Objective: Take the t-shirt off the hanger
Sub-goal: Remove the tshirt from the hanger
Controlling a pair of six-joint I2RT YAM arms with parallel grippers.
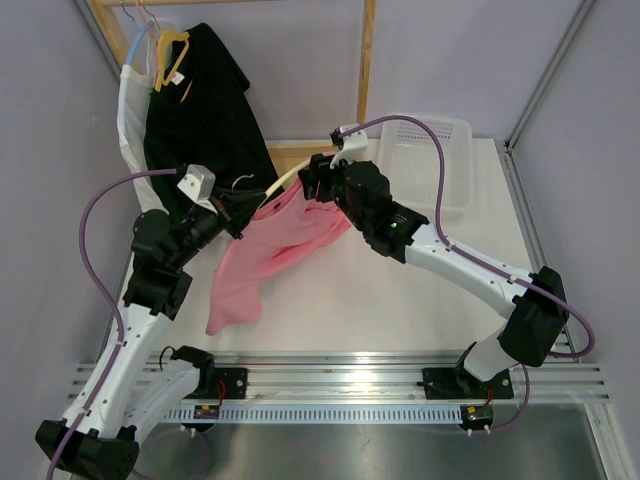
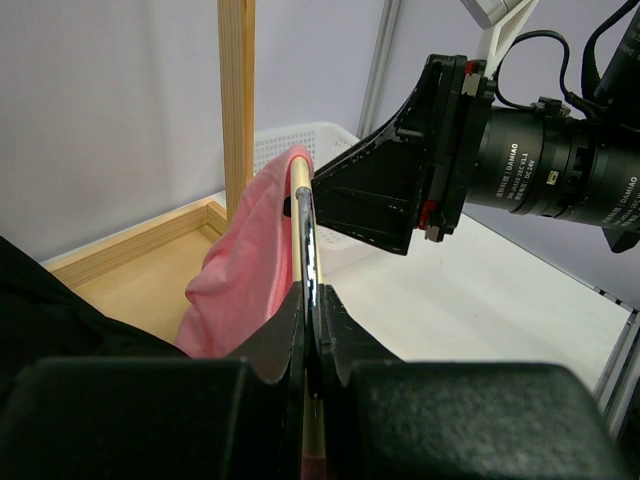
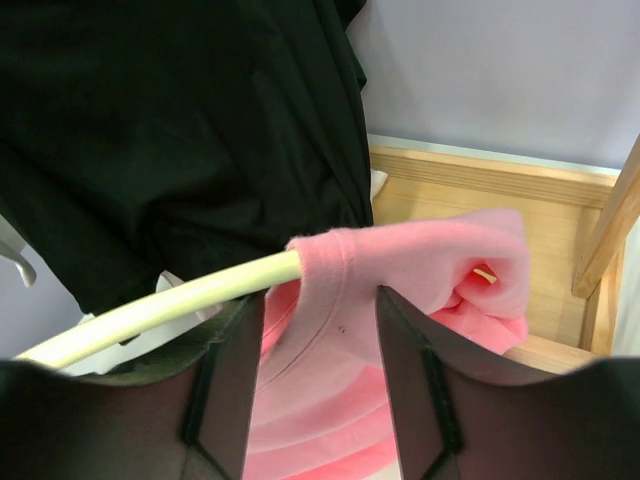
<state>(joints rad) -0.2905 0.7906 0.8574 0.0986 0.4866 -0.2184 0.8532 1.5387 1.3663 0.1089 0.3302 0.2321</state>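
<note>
Left gripper (image 2: 313, 300) is clamped shut on the hanger (image 3: 170, 303) rod, bracing it so the cloth can slide off. The pink t-shirt (image 3: 420, 260) is draped over the rod's end, just ahead of the left fingers, with the rest hanging below. Right gripper (image 3: 320, 310) is open, its jaws straddling the shoulder fabric but not pinching. It looks placed to close and pull the fabric off the end.

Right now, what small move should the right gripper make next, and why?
Probably close the right gripper on the pink t-shirt: its open jaws straddle the fabric wrapped over the hanger end, while the left gripper grips the hanger.
</note>
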